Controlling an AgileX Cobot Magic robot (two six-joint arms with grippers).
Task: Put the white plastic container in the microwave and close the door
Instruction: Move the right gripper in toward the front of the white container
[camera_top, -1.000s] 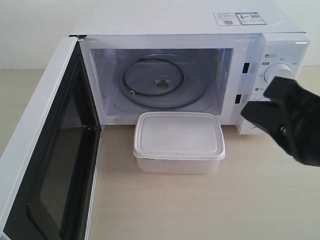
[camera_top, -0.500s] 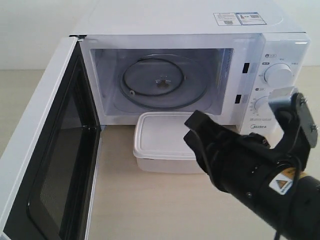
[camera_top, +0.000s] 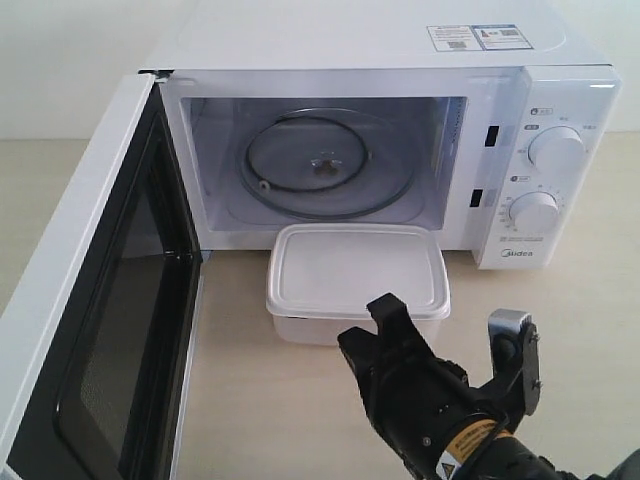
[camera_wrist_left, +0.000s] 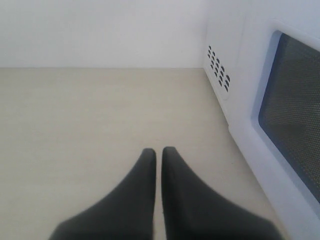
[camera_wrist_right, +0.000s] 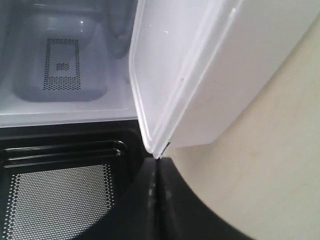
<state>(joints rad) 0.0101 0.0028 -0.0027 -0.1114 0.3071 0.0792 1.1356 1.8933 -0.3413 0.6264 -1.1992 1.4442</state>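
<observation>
The white plastic container (camera_top: 355, 275) sits lidded on the table just in front of the microwave (camera_top: 380, 40) cavity. The door (camera_top: 110, 330) stands swung wide open to the left, black inner face showing. My right gripper (camera_top: 375, 315) is low at the container's near edge, shut. In the right wrist view its tips (camera_wrist_right: 158, 161) touch the container's (camera_wrist_right: 200, 75) lid rim at a corner, and nothing shows between the fingers. The left gripper (camera_wrist_left: 158, 150) is shut and empty over bare table, beside the door's outer window (camera_wrist_left: 295, 115). It is out of the exterior view.
The glass turntable (camera_top: 315, 165) lies bare inside the cavity. Two round dials (camera_top: 557, 150) are on the microwave's right panel. Light wooden tabletop (camera_top: 560, 310) extends right of the container. The door's inner mesh (camera_wrist_right: 55, 200) is well to the left of my right gripper.
My right arm swung from the dials on the right down to the container's near edge. The container, door and microwave stayed put.
</observation>
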